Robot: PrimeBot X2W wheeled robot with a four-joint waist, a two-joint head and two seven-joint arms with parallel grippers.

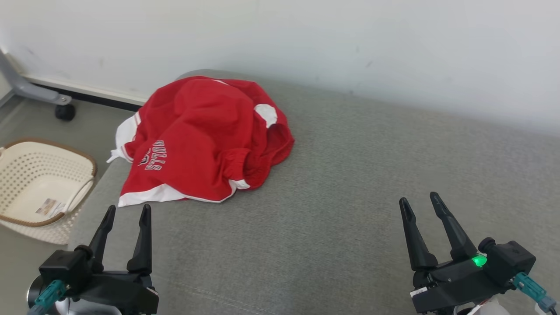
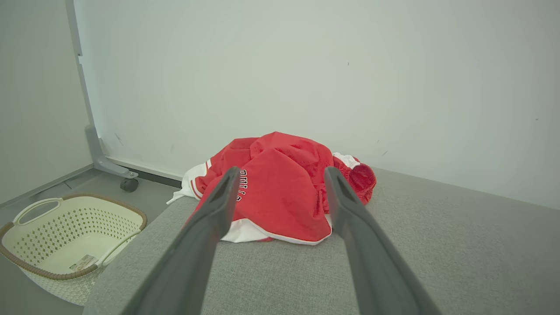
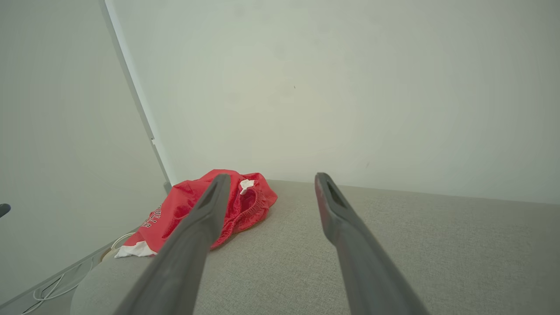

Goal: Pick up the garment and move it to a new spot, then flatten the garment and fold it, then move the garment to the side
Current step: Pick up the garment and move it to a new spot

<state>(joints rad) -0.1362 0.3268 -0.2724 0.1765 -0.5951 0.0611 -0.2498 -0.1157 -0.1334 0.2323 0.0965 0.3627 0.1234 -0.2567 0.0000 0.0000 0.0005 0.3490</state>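
While one red garment (image 1: 201, 135) with white trim lies crumpled in the upper left of the head view, two pincers stand at the bottom of that frame, well apart from each other. The left pincer (image 1: 128, 208) is at the lower left, fingers spread and empty, just short of the garment's near white hem. The right pincer (image 1: 418, 197) is at the lower right, also spread and empty, well apart from the cloth.

The garment sits at the left end of the grey fabric-covered worktop (image 1: 332, 192), close to its far edge by the white wall (image 1: 306, 35). A white-trimmed corner reaches over the worktop's rounded left edge. Upside-down lettering shows on the near fold.

One cream perforated basket (image 1: 89, 164) stands on the floor at the left edge of the frame, just beside the worktop's left side, with a small label lying inside. One grey frame leg (image 1: 22, 85) with a single black caster (image 1: 64, 112) stands at the upper left by the wall.

Bare grey fabric runs from the garment across the centre and right of the frame.
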